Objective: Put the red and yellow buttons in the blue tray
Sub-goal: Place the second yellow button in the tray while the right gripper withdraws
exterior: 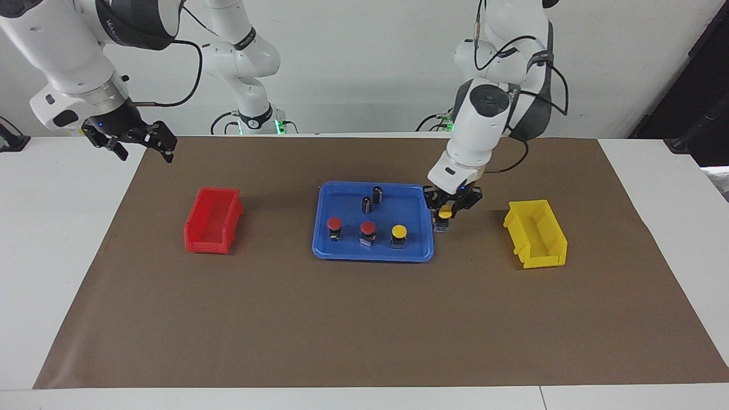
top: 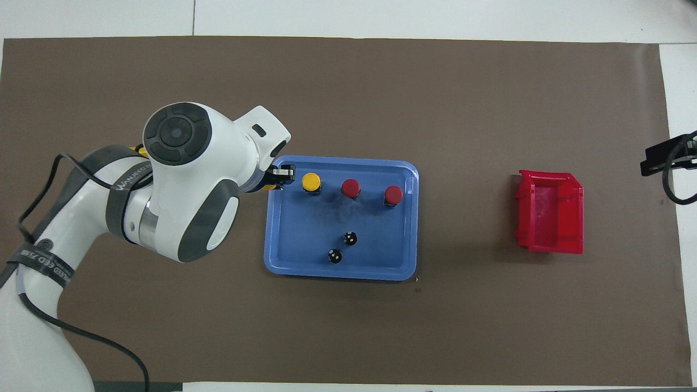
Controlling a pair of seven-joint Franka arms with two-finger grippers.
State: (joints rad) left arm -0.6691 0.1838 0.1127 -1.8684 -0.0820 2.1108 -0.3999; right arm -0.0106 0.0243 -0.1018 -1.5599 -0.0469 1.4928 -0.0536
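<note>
A brown mat (exterior: 364,319) covers the white counter (exterior: 57,239); the left gripper (exterior: 450,206) grasps a yellow button (exterior: 445,212) beside the blue tray (exterior: 373,253); the right gripper (exterior: 130,139) hangs released.

Left arm: comes in from its base, elbow high, forearm angled steeply down toward mid-table. Left gripper (exterior: 445,212) points down, raised off the table, fingers clamped on a yellow button (exterior: 444,214). From overhead, the wrist housing hides most of the gripper; only one fingertip (top: 284,173) shows.

Right arm: waits, drawn out to its own end of the table, wrist bent downward. Right gripper (exterior: 142,146) raised, fingers spread wide, holding nothing.
</note>
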